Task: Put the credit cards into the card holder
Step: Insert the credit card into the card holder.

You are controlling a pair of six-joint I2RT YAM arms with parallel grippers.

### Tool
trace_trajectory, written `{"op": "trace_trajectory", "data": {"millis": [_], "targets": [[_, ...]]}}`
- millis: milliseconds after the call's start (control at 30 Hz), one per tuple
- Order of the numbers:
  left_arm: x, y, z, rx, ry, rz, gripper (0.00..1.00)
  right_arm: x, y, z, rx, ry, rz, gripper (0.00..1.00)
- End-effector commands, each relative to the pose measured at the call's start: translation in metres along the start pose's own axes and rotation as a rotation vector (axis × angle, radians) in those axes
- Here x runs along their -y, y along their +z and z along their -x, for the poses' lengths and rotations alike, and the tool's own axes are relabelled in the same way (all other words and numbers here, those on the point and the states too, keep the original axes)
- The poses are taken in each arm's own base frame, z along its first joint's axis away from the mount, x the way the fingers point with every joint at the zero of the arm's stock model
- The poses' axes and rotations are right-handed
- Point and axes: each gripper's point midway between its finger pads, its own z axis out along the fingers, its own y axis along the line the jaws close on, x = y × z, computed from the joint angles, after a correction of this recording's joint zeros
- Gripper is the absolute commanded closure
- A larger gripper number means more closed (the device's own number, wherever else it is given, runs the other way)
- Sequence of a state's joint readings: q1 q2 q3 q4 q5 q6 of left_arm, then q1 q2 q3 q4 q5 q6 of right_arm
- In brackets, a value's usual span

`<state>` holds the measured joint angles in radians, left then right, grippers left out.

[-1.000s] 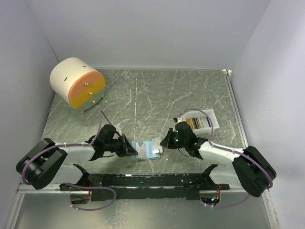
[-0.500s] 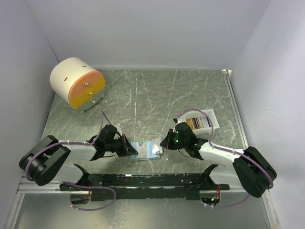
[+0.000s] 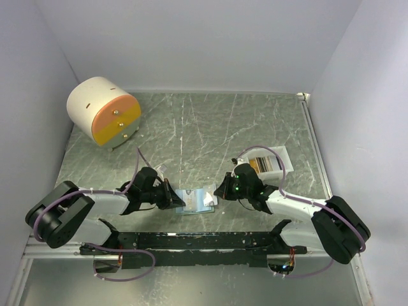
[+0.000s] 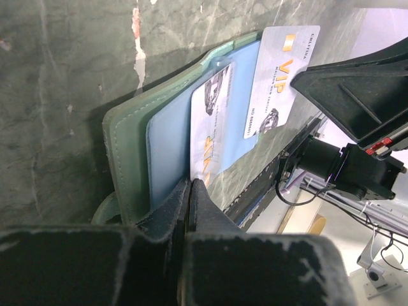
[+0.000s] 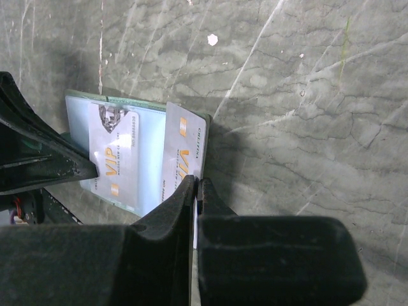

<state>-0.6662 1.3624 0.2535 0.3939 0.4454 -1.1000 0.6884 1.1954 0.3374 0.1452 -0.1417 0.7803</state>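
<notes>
A robotics lab cell is showing: white walls (image 3: 191, 44) are boxing in a marbled bench (image 3: 210, 121), with a left arm (image 3: 105, 203) and a right arm (image 3: 293, 205) sitting bolted on.

"VIP" in gold letters is printed on the outer card (image 4: 280, 76). The smaller lines beside it are too fine to be read with certainty. The same gold "VIP" is carried by the pocketed card (image 4: 210, 127) in the holder (image 4: 127, 159), and it is also legible in the right wrist view.

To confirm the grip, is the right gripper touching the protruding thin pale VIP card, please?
Touching: right wrist view shows the right gripper shut on the VIP card.
</notes>
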Motion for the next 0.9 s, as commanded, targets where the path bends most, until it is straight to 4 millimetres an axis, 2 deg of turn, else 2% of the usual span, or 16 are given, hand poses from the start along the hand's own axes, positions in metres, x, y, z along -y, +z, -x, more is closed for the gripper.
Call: {"op": "trace_trajectory", "data": {"millis": [0, 400, 633, 733, 867], "targets": [[0.0, 0.003, -0.002, 0.003, 0.018, -0.013, 0.93, 0.011, -0.002, -0.009, -0.027, -0.025, -0.041, 1.0], [0.007, 0.013, -0.008, -0.017, 0.037, -0.012, 0.93, 0.009, -0.001, -0.01, -0.032, -0.021, -0.036, 1.0], [0.008, 0.012, 0.002, 0.045, 0.036, 0.0, 0.93, 0.007, -0.005, -0.007, -0.023, -0.021, -0.038, 1.0], [0.004, 0.011, 0.005, 0.058, 0.043, 0.031, 0.93, 0.014, -0.009, -0.005, -0.02, -0.032, -0.091, 1.0], [0.012, 0.013, 0.0, 0.031, 0.049, 0.001, 0.93, 0.02, -0.01, -0.012, -0.037, -0.032, -0.105, 1.0]]}}
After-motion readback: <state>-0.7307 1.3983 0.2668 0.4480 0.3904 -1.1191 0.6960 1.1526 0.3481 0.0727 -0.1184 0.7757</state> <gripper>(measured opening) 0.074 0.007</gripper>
